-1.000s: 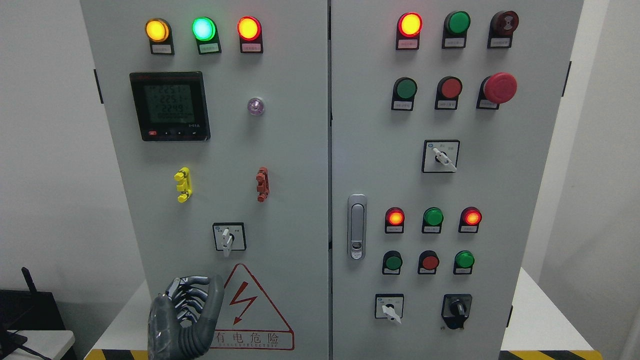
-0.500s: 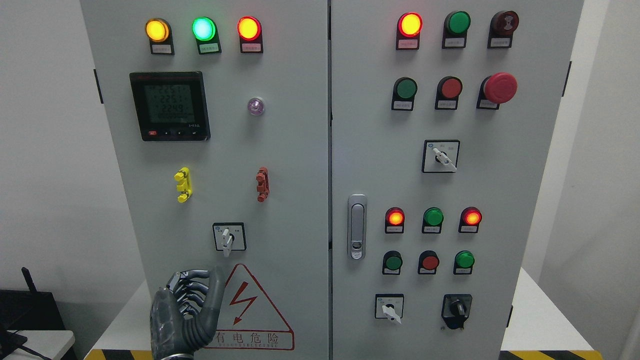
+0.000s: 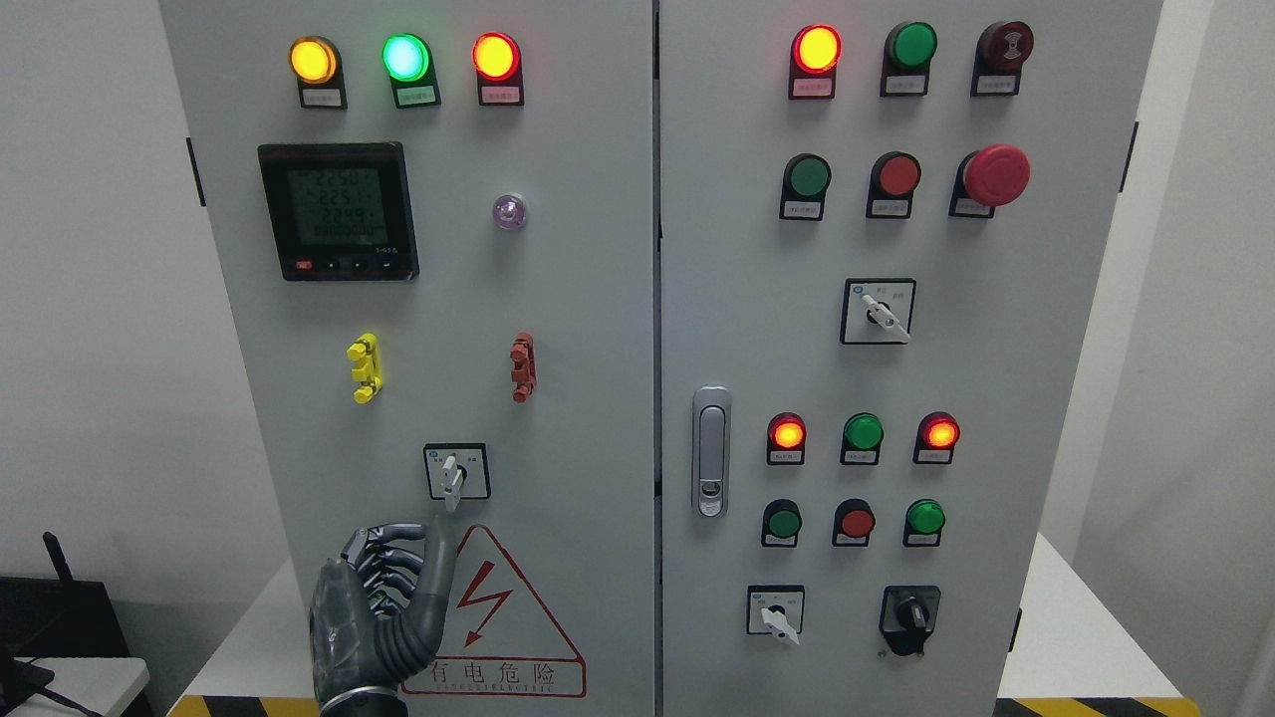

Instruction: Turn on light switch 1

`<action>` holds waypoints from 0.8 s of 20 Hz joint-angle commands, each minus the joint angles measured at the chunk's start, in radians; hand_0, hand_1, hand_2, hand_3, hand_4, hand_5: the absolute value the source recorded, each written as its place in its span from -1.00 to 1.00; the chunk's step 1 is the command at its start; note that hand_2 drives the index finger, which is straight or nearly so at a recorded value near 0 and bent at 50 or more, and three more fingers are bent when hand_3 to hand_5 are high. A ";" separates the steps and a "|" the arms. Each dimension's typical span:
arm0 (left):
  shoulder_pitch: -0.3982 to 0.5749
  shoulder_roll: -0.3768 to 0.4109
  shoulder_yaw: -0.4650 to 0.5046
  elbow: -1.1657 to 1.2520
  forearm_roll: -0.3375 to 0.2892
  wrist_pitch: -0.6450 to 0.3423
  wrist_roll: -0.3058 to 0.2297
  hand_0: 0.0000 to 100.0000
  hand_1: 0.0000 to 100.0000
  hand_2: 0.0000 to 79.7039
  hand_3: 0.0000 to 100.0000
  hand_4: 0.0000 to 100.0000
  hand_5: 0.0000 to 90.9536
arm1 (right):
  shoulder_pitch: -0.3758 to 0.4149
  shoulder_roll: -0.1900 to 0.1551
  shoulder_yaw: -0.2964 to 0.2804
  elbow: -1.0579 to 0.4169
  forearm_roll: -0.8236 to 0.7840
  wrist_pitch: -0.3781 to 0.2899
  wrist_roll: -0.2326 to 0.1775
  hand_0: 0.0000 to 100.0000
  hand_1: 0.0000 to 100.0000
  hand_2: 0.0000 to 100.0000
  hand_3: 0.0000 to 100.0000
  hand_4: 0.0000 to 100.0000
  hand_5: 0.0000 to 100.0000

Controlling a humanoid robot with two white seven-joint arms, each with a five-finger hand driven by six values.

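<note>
the cabinet door (image 3: 558, 299) looks like grey painted metal, smooth and matt. the left hand (image 3: 383, 612) looks like dark grey plastic and metal, a bit shiny, with ridged joints. the lamps at the top, like the green lamp (image 3: 405, 57), have shiny see-through plastic caps. the meter (image 3: 338, 211) has a black plastic frame and a glossy screen. the door handle (image 3: 710, 451) looks like shiny silver metal. the warning sticker (image 3: 498, 622) looks smooth and flat.
</note>
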 commanded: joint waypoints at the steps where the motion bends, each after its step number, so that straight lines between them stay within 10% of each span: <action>1: -0.040 -0.006 -0.014 0.003 0.000 0.030 0.002 -0.44 -0.19 0.14 0.50 0.65 0.94 | 0.000 0.000 0.017 0.000 -0.025 -0.001 -0.001 -0.76 -0.22 -1.00 -1.00 -1.00 -1.00; 16: -0.074 -0.007 -0.018 0.007 0.003 0.084 0.010 -0.58 -0.02 0.12 0.48 0.66 0.94 | 0.000 0.000 0.017 0.000 -0.025 -0.001 -0.001 -0.76 -0.22 -1.00 -1.00 -1.00 -1.00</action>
